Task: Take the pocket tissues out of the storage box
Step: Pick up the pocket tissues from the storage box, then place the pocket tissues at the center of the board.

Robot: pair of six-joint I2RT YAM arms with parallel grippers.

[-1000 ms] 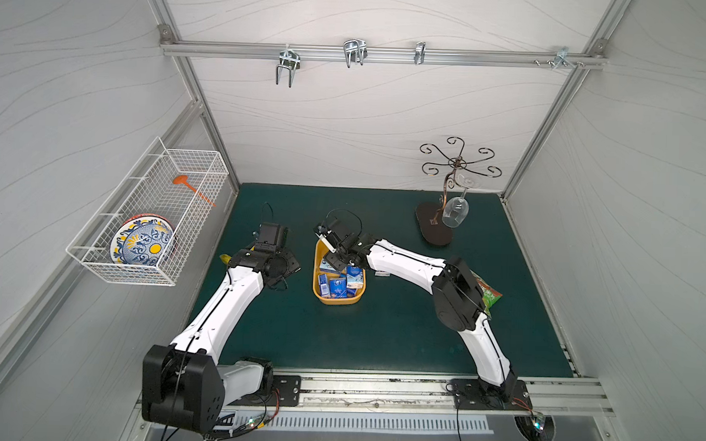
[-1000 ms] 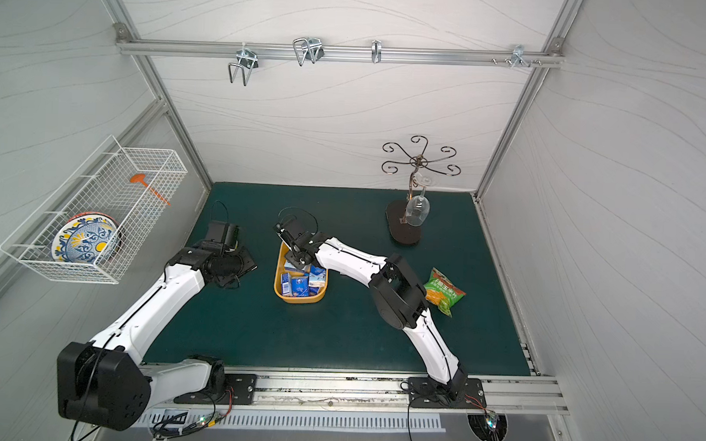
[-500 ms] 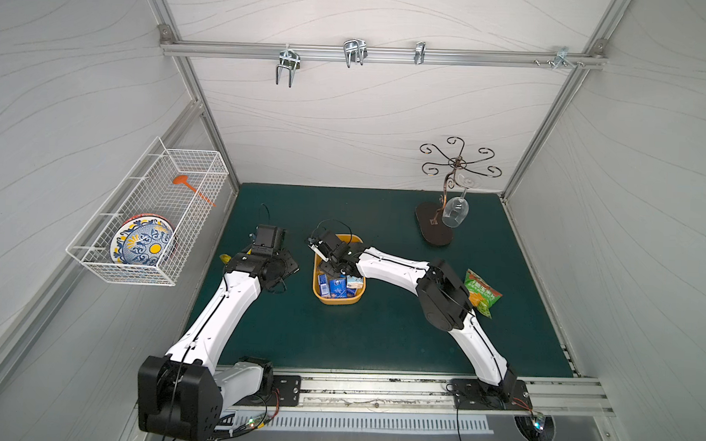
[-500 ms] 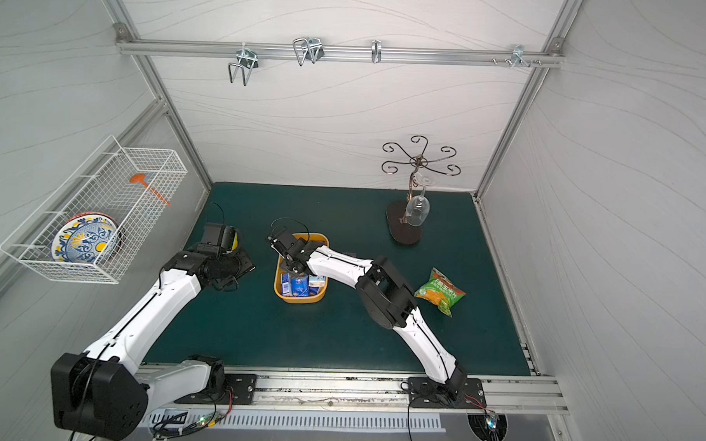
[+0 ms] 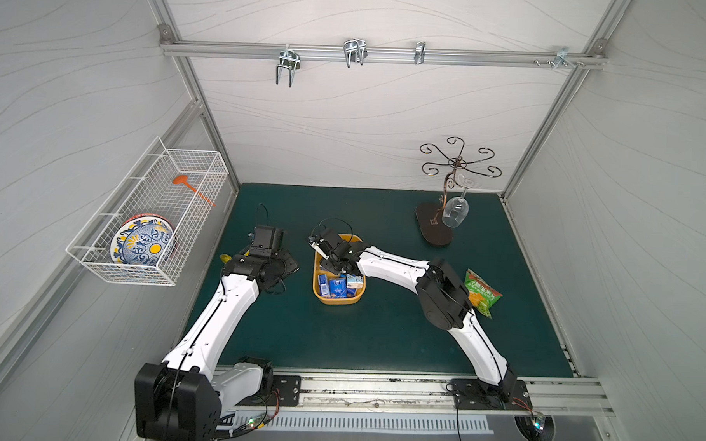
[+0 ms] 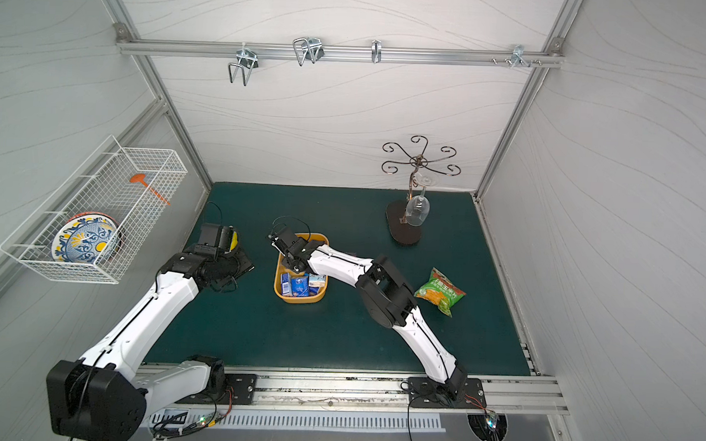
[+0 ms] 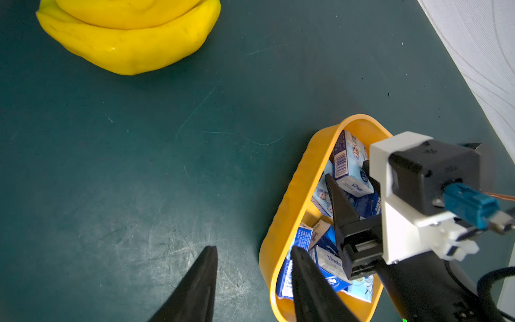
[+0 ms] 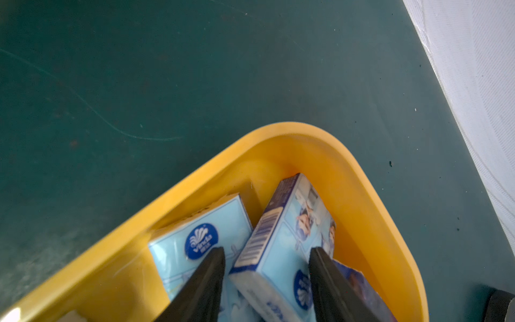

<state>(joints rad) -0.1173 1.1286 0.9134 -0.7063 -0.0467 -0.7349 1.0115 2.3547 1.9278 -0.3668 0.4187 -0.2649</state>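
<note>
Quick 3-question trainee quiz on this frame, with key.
1. True or false: the snack bag lies inside the storage box.
2. The right claw straddles: A) a mug, B) a pocket tissue packet, C) a sponge.
3. Fill in: the patterned plate stands in the white wire ____.
Key: 1 false; 2 B; 3 basket.

Empty left gripper parted, hovering low, right gripper lowered, closure unclear.
</note>
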